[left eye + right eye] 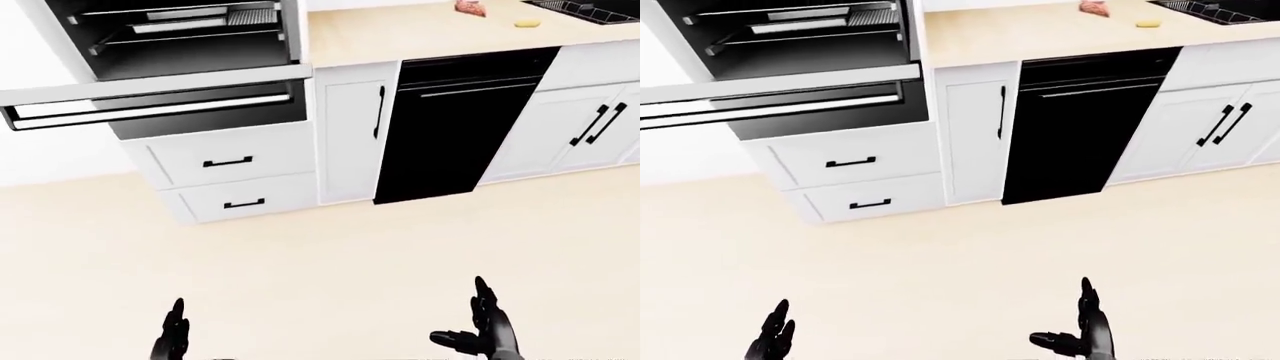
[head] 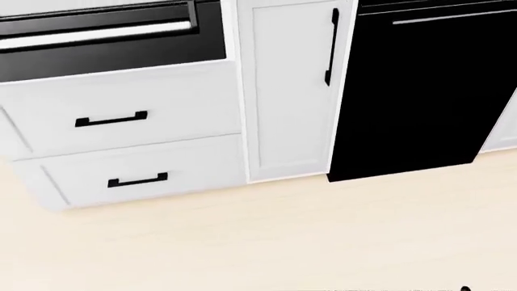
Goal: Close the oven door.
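Note:
The wall oven [image 1: 180,37] stands at the upper left of the left-eye view, its dark cavity with wire racks showing. Its door [image 1: 150,101] hangs open, lying flat and reaching out toward me, with a long handle along its near edge. My left hand [image 1: 172,337] is open at the bottom left, far below the door. My right hand [image 1: 480,330] is open at the bottom right, fingers pointing up. Both hands hold nothing. The head view shows only the door's underside [image 2: 97,30] at its top left.
Two white drawers [image 1: 230,180] sit under the oven. A narrow white cabinet [image 1: 355,127] and a black dishwasher [image 1: 455,120] stand to the right, then more white cabinets [image 1: 580,120]. The beige counter [image 1: 420,34] carries small food items and a sink [image 1: 590,9]. Beige floor [image 1: 320,255] lies between me and the cabinets.

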